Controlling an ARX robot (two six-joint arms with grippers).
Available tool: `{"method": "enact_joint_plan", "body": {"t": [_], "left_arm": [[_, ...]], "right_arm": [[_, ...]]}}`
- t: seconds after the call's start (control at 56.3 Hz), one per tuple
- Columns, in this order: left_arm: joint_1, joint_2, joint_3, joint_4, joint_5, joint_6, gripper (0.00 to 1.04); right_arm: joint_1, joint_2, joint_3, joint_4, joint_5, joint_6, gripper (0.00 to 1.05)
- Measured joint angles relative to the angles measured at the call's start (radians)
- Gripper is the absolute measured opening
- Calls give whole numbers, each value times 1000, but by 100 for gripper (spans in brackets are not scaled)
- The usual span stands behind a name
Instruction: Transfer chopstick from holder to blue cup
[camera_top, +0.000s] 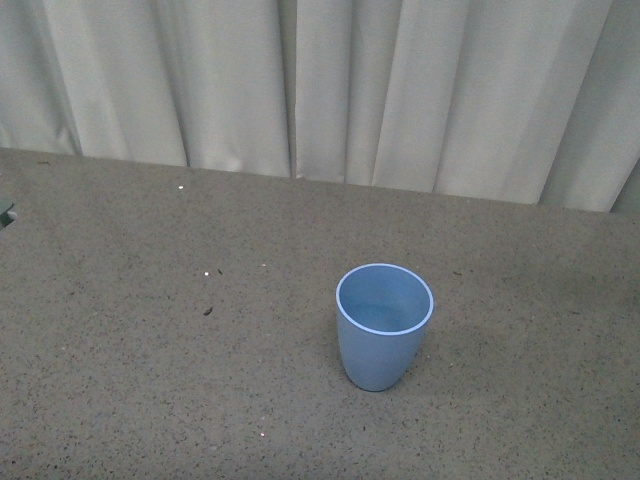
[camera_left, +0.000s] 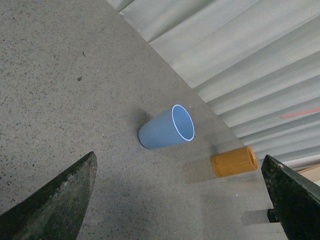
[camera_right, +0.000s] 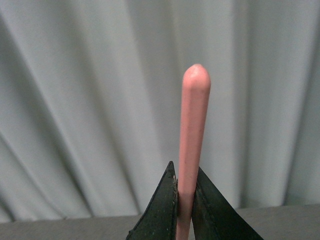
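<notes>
The blue cup (camera_top: 384, 325) stands upright on the grey table, its mouth open; it also shows in the left wrist view (camera_left: 166, 129). Beside it there stands an orange-brown cylindrical holder (camera_left: 234, 161), with no stick showing in it. In the right wrist view, my right gripper (camera_right: 185, 167) is shut on the pinkish-red chopstick (camera_right: 192, 125), whose rounded tip sticks out past the fingers against the curtain. A thin piece of the chopstick (camera_left: 300, 113) shows in the air beyond the holder. My left gripper (camera_left: 180, 156) is open above the table, short of the cup. Neither arm appears in the front view.
A pale pleated curtain (camera_top: 320, 90) hangs along the table's far edge. A small pale-green object (camera_top: 6, 214) sits at the table's left edge. A light wooden piece (camera_left: 312, 172) shows past the holder.
</notes>
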Motion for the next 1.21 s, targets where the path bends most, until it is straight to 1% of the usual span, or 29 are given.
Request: {"method": "enact_joint_plan", "body": {"t": [0.018, 0.053, 0.177, 0.284, 0.39, 0.568, 0.905, 1.207], "left_arm": [[0, 0, 0, 0, 0, 0, 98], [0, 0, 0, 0, 0, 0, 98], [0, 0, 0, 0, 0, 0, 98], [0, 0, 0, 0, 0, 0, 98], [0, 0, 0, 0, 0, 0, 98], [0, 0, 0, 0, 0, 0, 98], [0, 0, 0, 0, 0, 0, 98], [0, 0, 0, 0, 0, 0, 98]], "right_arm": [[16, 8, -5, 8, 7, 4, 3], [83, 49, -25, 44, 36, 20, 3], [222, 156, -61, 129, 95, 68, 3], [308, 226, -66, 179, 122, 114, 3], [362, 266, -68, 206, 135, 148, 3], [420, 318, -73, 238, 154, 179, 3], [502, 397, -73, 245, 174, 197, 3], [516, 440, -72, 253, 188, 196, 3]]}}
